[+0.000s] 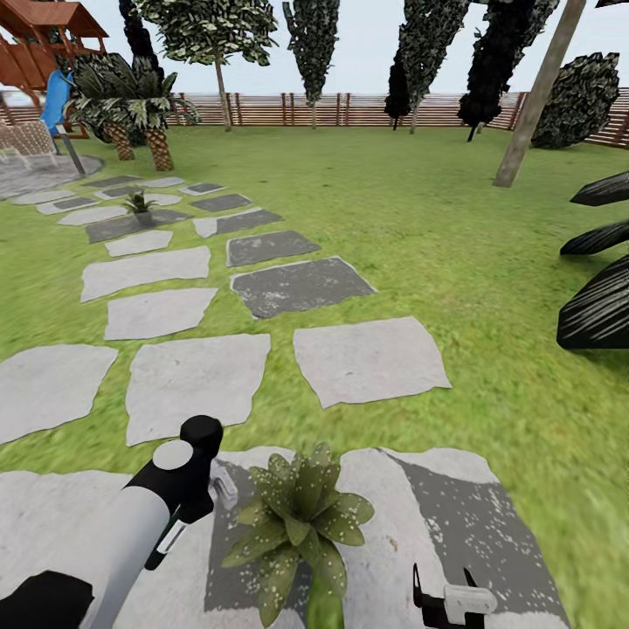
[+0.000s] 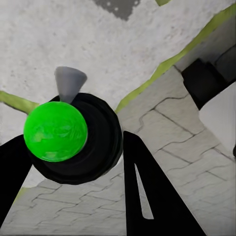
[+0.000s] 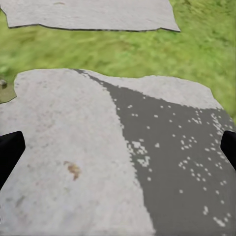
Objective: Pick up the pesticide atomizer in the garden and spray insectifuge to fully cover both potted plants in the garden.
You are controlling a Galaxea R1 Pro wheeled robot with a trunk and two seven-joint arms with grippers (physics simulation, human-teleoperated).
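Observation:
I see the pesticide atomizer (image 2: 56, 130) from above in the left wrist view: a bright green round top on a dark body, with a pale grey nozzle (image 2: 69, 81). My left gripper (image 2: 73, 142) is shut on it, one black finger on each side. In the head view the left gripper (image 1: 199, 507) hangs over a stepping stone, and the nozzle (image 1: 224, 486) points toward the near potted plant (image 1: 297, 517) just to its right. A second potted plant (image 1: 138, 203) stands far back on the left of the path. My right gripper (image 1: 444, 587) (image 3: 118, 147) is open over bare stone.
Grey and white stepping stones (image 1: 196, 380) lead away across the lawn. Palms (image 1: 131, 109) and a wooden play set (image 1: 44, 44) stand at the back left, with a slatted fence (image 1: 349, 109) behind. A leaning trunk (image 1: 533, 105) and dark leaves (image 1: 603, 288) are on the right.

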